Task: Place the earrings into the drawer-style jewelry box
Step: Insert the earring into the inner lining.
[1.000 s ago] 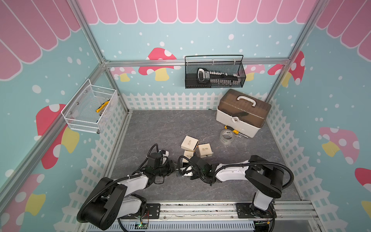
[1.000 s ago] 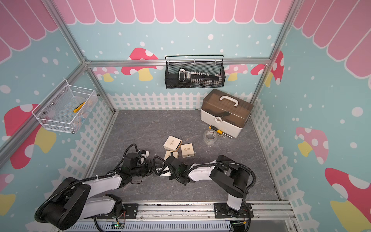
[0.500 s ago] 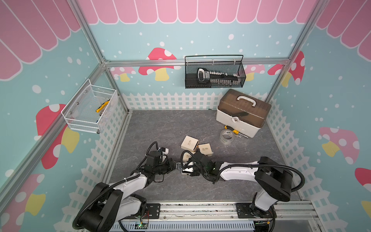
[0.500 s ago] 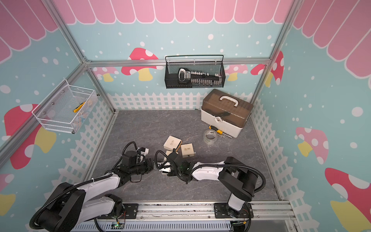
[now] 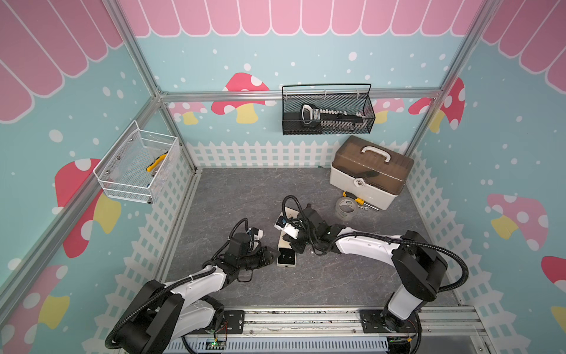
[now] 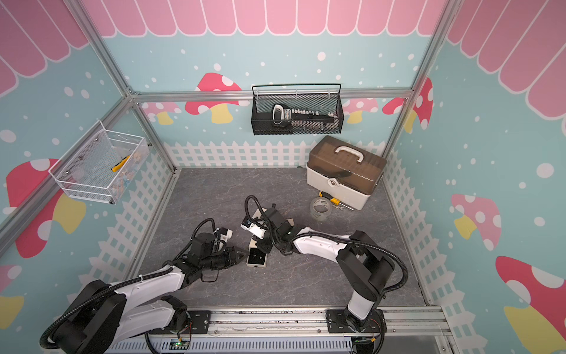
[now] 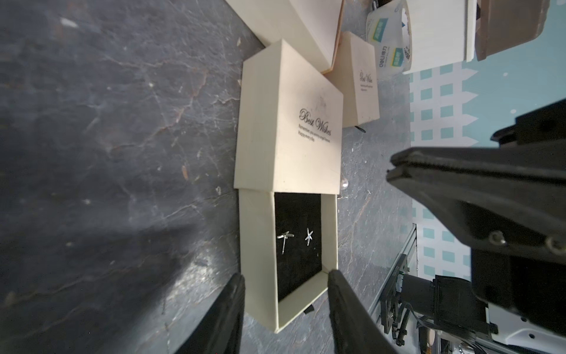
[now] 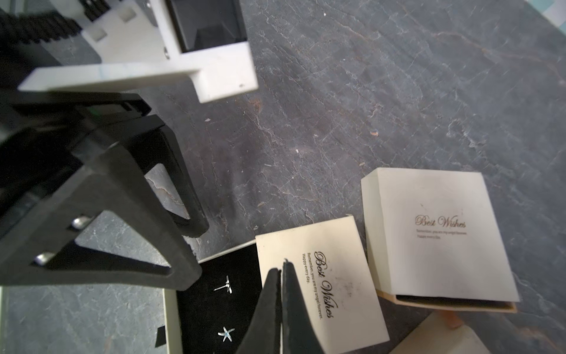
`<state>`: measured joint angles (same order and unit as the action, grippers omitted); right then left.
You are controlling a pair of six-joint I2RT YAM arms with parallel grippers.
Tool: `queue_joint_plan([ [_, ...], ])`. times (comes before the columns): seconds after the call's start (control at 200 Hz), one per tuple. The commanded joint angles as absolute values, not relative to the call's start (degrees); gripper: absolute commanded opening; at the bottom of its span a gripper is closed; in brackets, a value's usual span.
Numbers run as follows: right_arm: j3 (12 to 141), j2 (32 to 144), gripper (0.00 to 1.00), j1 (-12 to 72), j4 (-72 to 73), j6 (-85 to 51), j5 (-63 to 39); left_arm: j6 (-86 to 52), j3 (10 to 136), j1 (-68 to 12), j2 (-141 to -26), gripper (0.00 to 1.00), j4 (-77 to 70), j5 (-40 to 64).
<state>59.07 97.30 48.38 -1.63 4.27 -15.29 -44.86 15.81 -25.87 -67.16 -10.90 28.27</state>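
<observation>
your left claw (image 7: pixel 286 277) is closing on the pulled-out drawer (image 7: pixel 258 245) of the jewelry box (image 7: pixel 291 122), with one finger beside each side wall at its open end. both earrings (image 7: pixel 308 236) lie on the drawer's black lining, side by side and not touching. your right claw (image 8: pixel 281 271) is pressed together with nothing in it, its tip over the box's sleeve next to the drawer. the box sits a little left of the middle of the table (image 5: pixel 232 196), nearer the edge by the arms' bases. a second beige box (image 8: pixel 428 233) lies just beside it.
</observation>
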Motion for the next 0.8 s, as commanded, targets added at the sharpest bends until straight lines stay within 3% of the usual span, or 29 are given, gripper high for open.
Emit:
queue_joint_plan([
  [0.0,61.14,99.6,0.0,48.2,-6.59,1.45,-20.5,-42.55,17.56,-26.09,-67.62,0.44,-8.79,25.77],
  [0.795,67.06,107.02,0.0,49.13,-13.96,5.89,-20.91,-41.65,18.92,-26.72,-74.54,0.34,-12.49,27.05],
])
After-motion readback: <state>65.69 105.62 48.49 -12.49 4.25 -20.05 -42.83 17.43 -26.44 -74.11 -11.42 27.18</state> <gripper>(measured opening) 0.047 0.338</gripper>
